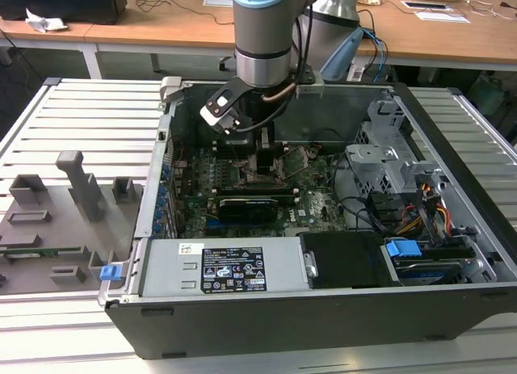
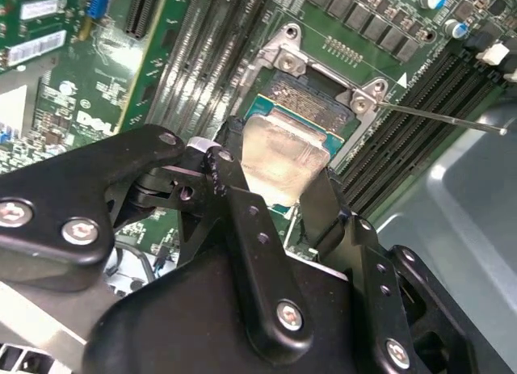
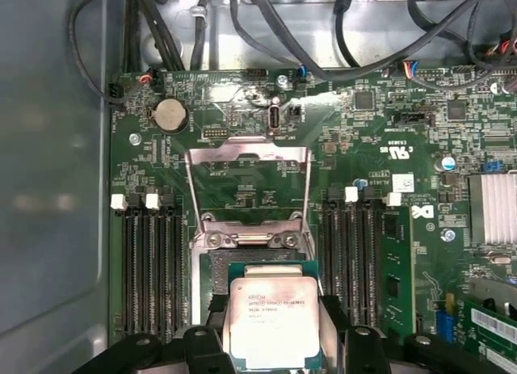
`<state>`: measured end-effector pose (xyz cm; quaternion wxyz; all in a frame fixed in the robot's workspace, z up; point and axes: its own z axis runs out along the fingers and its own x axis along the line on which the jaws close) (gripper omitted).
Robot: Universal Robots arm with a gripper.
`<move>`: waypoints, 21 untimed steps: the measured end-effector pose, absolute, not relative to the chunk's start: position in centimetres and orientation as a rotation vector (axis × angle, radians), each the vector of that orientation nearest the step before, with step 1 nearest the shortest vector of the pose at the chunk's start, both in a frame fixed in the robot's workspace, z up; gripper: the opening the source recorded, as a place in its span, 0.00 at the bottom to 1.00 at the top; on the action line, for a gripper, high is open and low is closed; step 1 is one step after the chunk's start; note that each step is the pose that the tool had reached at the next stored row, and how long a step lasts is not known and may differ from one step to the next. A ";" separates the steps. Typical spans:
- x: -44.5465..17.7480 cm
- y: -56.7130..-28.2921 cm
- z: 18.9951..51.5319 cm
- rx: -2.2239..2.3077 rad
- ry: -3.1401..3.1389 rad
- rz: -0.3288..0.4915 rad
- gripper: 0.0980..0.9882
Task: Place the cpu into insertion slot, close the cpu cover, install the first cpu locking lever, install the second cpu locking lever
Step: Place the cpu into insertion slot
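Black metal pincer arms sit nearest the lens in the second wrist view, low inside the open dark-grey computer case on the slatted grey bench. Trouble from here would most likely come from alignment. The cpu, a small flat square chip with a silver-grey metal top, hangs right over the insertion slot, a square socket with a dark frame and metallic rim; whether they touch I cannot tell. Lowered skewed or off-centre, a corner could catch the rim or press on the socket's fine contacts. Gripped by two thin edges alone, the chip could also slip. The cpu cover, a thin silver metal frame, stands open beyond the slot, and a thin wire locking lever juts out to the side. The pincer is parted only to the chip's width, its black fingers clamped on opposite edges of the chip.
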<state>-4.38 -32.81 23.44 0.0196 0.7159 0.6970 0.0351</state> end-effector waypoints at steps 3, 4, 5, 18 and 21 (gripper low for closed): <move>-4.4 -32.5 23.3 2.222 2.163 0.109 0.48; -4.4 -32.4 23.3 2.222 2.163 0.108 0.48; -4.4 -32.3 23.3 2.222 2.163 0.109 0.48; -4.5 -31.8 21.7 2.216 2.169 0.109 0.48; -4.5 -31.8 21.4 2.216 2.169 0.109 0.48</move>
